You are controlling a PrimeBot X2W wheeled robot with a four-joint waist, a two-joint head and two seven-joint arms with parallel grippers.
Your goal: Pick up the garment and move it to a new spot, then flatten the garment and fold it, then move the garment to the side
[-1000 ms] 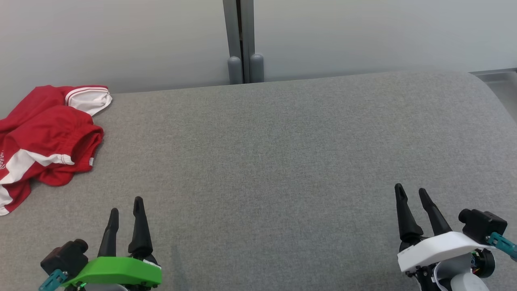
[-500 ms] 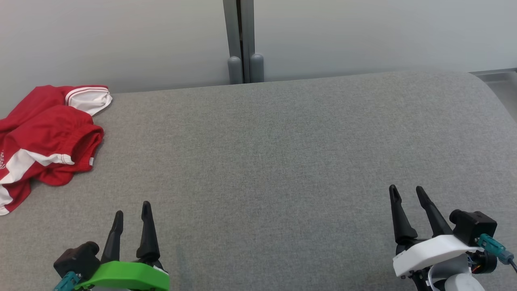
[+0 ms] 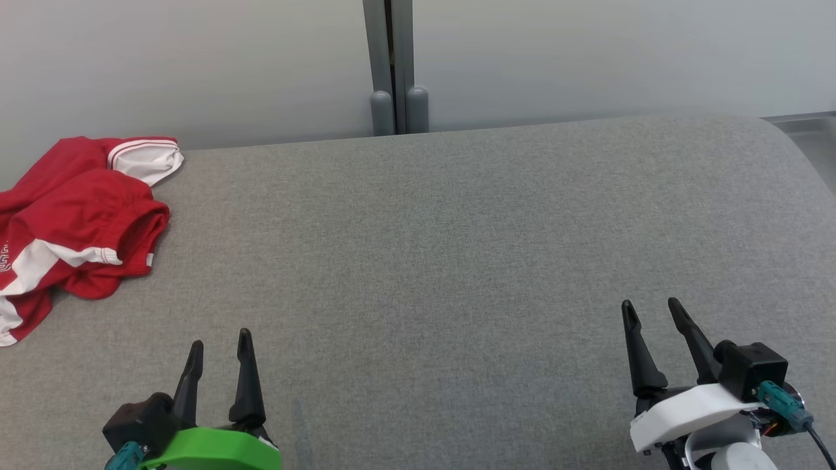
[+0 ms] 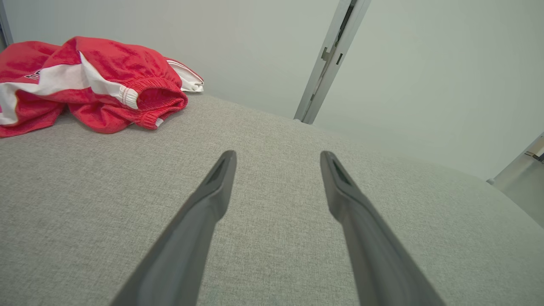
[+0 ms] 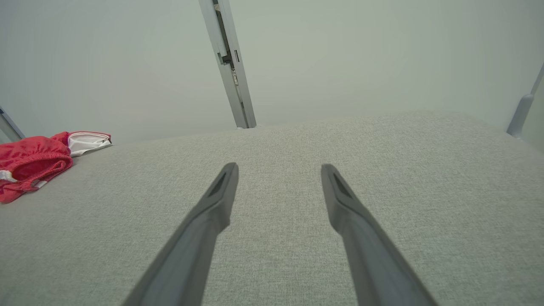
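Crumpled red-and-white cloth garment (image 3: 78, 222) looks soft, light; we'd pinch its waistband (image 3: 140, 223); left gripper (image 3: 220, 339), right gripper (image 3: 650, 303): jaws wide, empty.

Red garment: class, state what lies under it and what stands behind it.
The red garment lies crumpled on the grey fabric surface; a pale wall stands behind it. Anything beneath its folds is covered, so unseen.

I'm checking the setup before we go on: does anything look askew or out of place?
Only the garment: it lies bunched and creased, not flat, at the left edge of the surface, partly out of the head view. Nothing looks spilled or damaged. The left gripper and right gripper hang open, apart from it.
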